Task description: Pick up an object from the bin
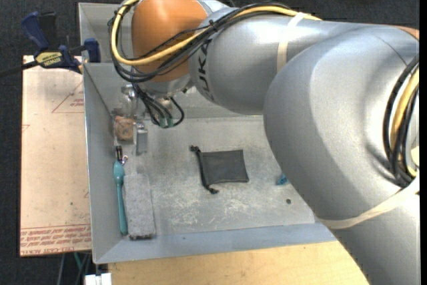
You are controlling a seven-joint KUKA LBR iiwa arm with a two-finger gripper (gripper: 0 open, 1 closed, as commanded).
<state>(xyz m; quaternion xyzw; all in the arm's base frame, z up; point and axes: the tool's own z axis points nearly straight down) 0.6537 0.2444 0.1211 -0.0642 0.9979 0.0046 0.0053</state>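
Gripper (131, 133) sat low by left wall of bin (200, 237), beside small brown lump (122, 127). Grip state: could not tell. Should centre on lump, clear of teal toothbrush (121, 200).

Arm (300, 77) hides right side of bin (180, 210); small blue thing (281, 179) half covered beneath.

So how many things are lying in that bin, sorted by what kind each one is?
Teal toothbrush, along the left wall: 1
Grey block, beside the toothbrush: 1
Dark grey pouch, mid-floor: 1
Brown lump, beside the claw: 1
Small blue bit, partly hidden at the right: 1
Small black item, just above the toothbrush's head: 1
Total in sight: at least 6
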